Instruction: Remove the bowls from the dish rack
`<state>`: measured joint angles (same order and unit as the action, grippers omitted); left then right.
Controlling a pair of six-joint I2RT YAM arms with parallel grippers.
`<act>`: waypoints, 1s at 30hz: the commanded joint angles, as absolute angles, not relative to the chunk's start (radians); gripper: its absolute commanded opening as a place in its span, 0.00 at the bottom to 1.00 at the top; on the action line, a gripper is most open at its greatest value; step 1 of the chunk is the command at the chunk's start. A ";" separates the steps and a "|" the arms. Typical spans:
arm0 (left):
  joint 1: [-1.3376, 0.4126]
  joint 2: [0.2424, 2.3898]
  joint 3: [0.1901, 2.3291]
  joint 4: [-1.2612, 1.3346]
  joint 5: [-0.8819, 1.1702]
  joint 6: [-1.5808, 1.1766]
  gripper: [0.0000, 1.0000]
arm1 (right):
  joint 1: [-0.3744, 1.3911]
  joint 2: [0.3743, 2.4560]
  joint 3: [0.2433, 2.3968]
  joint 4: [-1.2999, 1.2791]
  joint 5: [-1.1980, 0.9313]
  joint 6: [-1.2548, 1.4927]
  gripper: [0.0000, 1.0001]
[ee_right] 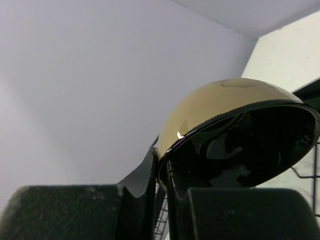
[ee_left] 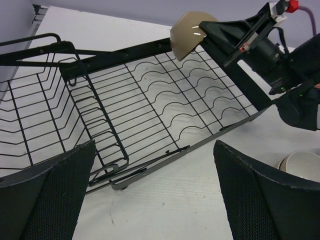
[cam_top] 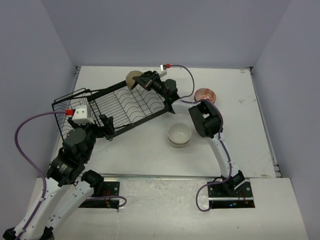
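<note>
The right gripper (cam_top: 143, 80) is clamped on the rim of a beige bowl (cam_top: 133, 78) with a glossy black inside, which is held tilted on its side over the far edge of the black wire dish rack (cam_top: 131, 104). The left gripper (cam_top: 105, 124) is held with its jaws wide apart and nothing between them at the rack's near left end. Stacked white bowls (cam_top: 179, 135) are set on the table (cam_top: 250, 130) just right of the rack, and a patterned bowl (cam_top: 205, 94) is seen farther right.
</note>
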<state>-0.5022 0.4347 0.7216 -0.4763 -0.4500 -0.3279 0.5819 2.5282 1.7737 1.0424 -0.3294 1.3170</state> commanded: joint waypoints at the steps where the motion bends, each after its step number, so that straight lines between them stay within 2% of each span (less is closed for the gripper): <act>1: -0.488 0.437 0.709 -0.436 -0.459 -0.301 1.00 | 0.578 2.338 1.770 1.206 -0.382 1.282 0.00; 10: -0.482 0.426 0.713 -0.440 -0.488 -0.305 1.00 | 0.575 2.211 1.718 1.172 -0.477 1.250 0.00; 16: -0.479 0.408 0.716 -0.449 -0.522 -0.313 1.00 | 0.574 2.004 1.579 1.050 -0.514 1.103 0.00; 30: -0.463 0.371 0.712 -0.454 -0.543 -0.319 1.00 | 0.574 1.404 0.955 0.882 -0.420 0.839 0.00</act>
<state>-0.4713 0.3859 0.7216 -0.4789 -0.5156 -0.3286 0.5766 1.5520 1.0306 0.8688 -0.4725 0.9451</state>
